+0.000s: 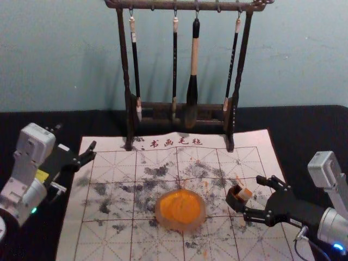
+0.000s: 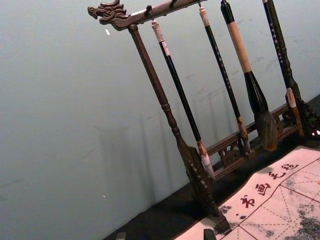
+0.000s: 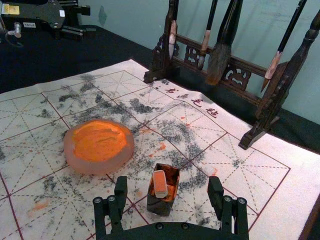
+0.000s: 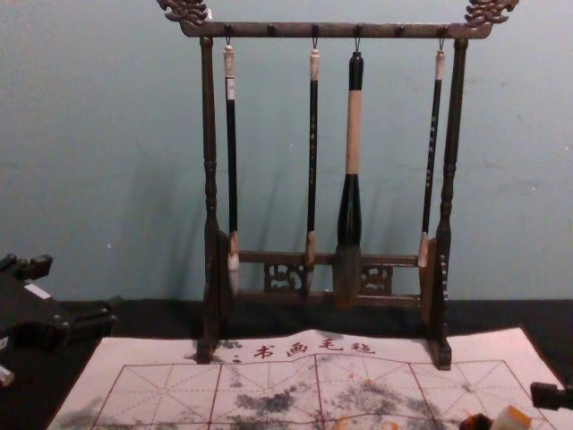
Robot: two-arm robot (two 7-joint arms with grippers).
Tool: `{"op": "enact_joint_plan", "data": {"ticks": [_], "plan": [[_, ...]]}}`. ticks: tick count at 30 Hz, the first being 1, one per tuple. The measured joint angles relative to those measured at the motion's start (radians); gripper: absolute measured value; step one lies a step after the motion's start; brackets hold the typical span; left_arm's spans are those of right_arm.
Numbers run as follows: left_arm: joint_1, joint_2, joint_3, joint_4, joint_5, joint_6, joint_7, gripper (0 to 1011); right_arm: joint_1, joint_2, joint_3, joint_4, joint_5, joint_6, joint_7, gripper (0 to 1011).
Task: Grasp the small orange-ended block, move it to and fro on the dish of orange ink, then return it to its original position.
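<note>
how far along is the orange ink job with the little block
Nothing is surely done: the orange-ended block sits in the small dark box, off the ink dish, so before the grasp or after the return. Nothing is in hand; the right gripper is open near it. If this is the start, grasping, inking and returning remain.

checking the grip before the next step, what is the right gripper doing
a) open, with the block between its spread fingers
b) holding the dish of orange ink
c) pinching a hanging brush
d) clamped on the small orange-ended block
a: the right gripper has its fingers well apart, with a gap on each side of the block.
</note>
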Motion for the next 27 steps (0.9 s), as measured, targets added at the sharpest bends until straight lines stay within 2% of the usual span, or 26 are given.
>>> {"op": "enact_joint_plan", "data": {"ticks": [16,20,21,26,27], "plan": [[0.0,0.0,0.0,0.0,0.0,0.0,0.0,1001,-0.001,0.002,0.0,-0.002,0.001,-0.001,-0.002,977],[0.0,0.0,0.0,0.0,0.0,0.0,0.0,1001,-0.001,0.002,-0.001,-0.002,0.001,-0.001,-0.002,903],[0.0,0.0,0.0,0.0,0.0,0.0,0.0,1001,-0.001,0.002,-0.001,-0.002,0.001,-0.001,-0.002,850],[0.0,0.0,0.0,0.0,0.0,0.0,0.0,1001,-0.001,0.003,-0.001,-0.002,0.002,-0.001,-0.003,734],[0.0,0.0,0.0,0.0,0.0,0.0,0.0,1001,-0.001,0.003,-0.001,-0.002,0.002,-0.001,-0.003,686]]}}
